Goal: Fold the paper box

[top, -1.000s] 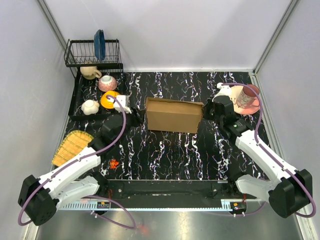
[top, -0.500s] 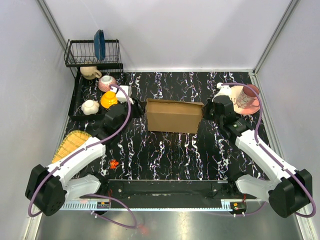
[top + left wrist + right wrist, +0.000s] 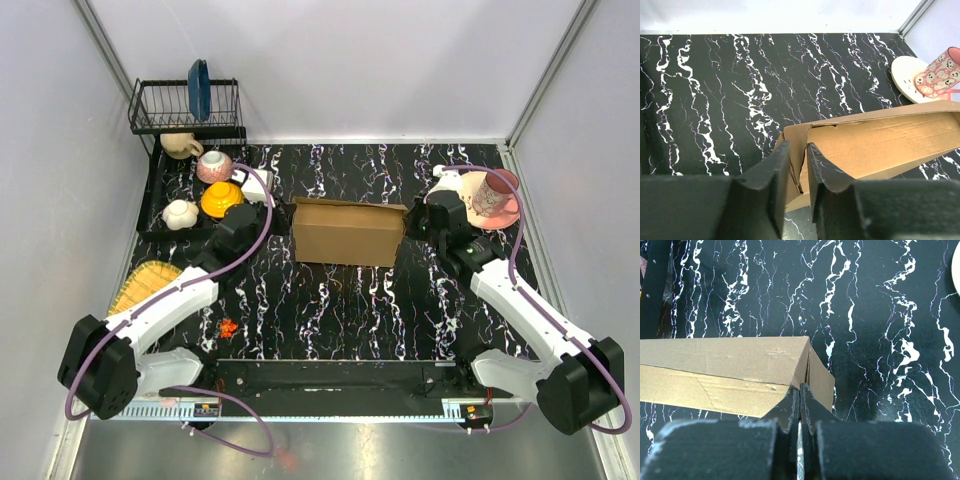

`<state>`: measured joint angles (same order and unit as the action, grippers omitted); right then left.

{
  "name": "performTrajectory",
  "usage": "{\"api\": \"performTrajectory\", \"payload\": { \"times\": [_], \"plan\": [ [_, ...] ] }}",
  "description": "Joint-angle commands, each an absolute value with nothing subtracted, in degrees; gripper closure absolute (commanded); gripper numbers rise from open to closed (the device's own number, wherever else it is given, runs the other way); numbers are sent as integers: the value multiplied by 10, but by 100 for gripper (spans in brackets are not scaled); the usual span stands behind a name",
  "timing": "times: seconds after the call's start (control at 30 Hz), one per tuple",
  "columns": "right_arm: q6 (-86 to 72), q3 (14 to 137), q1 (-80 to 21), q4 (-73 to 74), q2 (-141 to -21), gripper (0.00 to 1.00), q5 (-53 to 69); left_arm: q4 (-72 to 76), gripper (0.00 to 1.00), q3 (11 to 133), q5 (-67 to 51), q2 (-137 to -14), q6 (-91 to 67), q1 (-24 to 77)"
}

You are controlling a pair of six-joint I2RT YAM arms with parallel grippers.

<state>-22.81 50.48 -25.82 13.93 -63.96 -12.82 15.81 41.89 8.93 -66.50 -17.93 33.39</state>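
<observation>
A black, white-veined marble worktop [image 3: 330,320] lies between plain pale walls [image 3: 350,70]. The brown cardboard paper box [image 3: 347,232] stands at the middle of the overhead frame. The left tool [image 3: 798,150] straddles its frame-left end wall, fingers narrowly apart; whether they pinch it I cannot tell. The right tool [image 3: 800,390] is closed, tips at the box's frame-right end corner.

1. The paper box [image 3: 348,232] sits across the middle of the black marbled bench [image 3: 330,310].
2. The left pincer [image 3: 275,222] meets its left end and the right pincer [image 3: 412,222] its right end.
3. A wire dish rack [image 3: 150,110] at the far left holds a blue plate [image 3: 199,88].
4. A pink cup [image 3: 490,193] lies far right.
</observation>
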Motion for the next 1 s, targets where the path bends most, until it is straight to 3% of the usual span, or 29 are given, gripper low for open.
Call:
{"api": "performTrajectory", "payload": {
  "times": [0.0,0.23,0.53,0.97],
  "plan": [
    [-228,505,-258,209,-654,100,-125,199,78,448,69,-672,-174,330],
    [-228,503,-258,209,-653,100,-125,208,100,447,59,-678,-179,329],
    [-232,490,-258,204,-650,100,-120,244,100,402,42,-669,-199,330],
    [-245,466,-258,200,-651,100,-114,310,100,286,105,-651,-233,351]
  ]
}}
